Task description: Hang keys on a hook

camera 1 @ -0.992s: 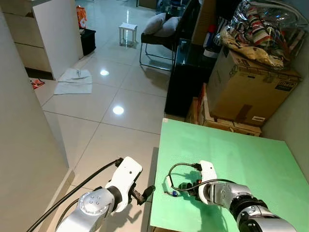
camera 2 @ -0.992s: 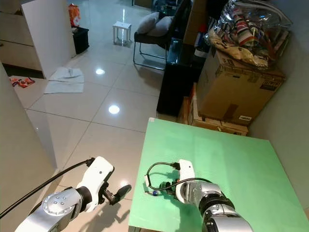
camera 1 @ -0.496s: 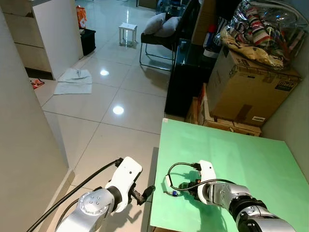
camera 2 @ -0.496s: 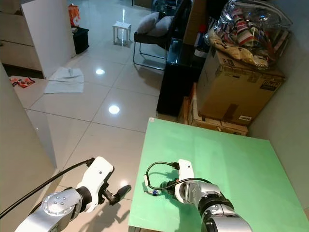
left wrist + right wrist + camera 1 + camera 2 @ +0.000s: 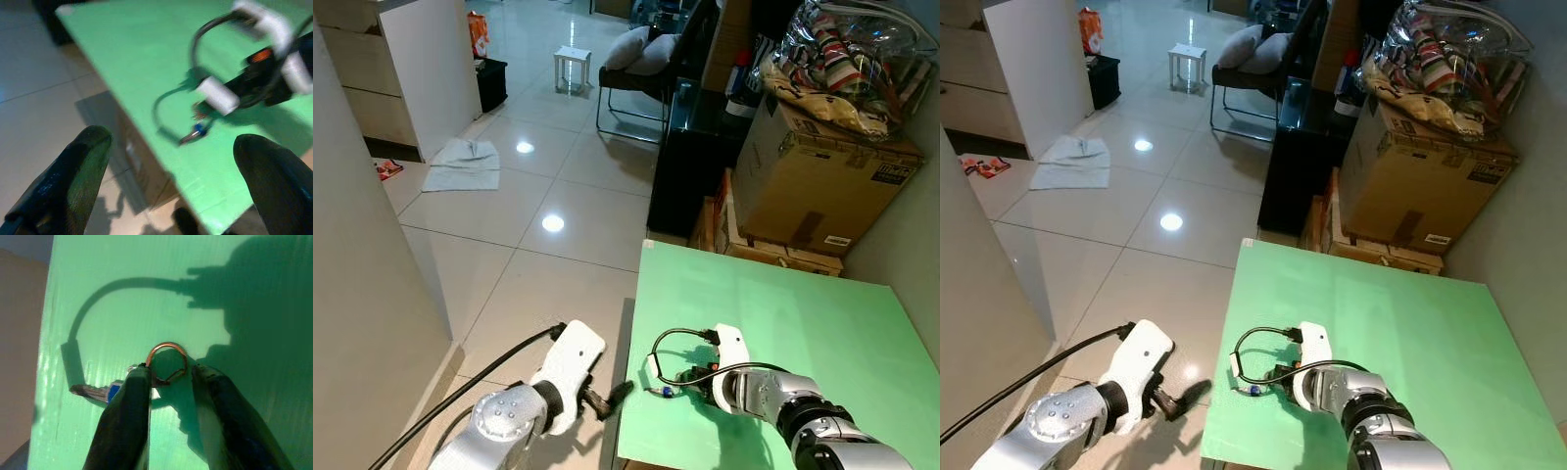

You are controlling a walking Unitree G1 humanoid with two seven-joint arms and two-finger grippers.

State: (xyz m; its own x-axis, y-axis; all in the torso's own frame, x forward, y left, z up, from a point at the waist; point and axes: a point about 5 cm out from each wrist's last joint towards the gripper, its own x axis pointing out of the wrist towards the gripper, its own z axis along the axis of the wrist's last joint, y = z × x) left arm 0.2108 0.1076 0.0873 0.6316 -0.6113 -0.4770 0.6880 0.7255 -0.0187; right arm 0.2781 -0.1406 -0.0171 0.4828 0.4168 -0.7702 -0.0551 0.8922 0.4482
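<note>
Keys (image 5: pixel 115 390) lie on the green table (image 5: pixel 822 323) near its 7 o'clock corner, my right gripper (image 5: pixel 168 377) straddling their copper ring (image 5: pixel 167 361) with fingers apart, my left gripper (image 5: pixel 612 394) spread wide beyond the table edge.

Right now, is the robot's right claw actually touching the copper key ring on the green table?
Touching. In the right wrist view, one finger of the right gripper overlaps the key ring at its edge, with the other finger just beside the ring.
</note>
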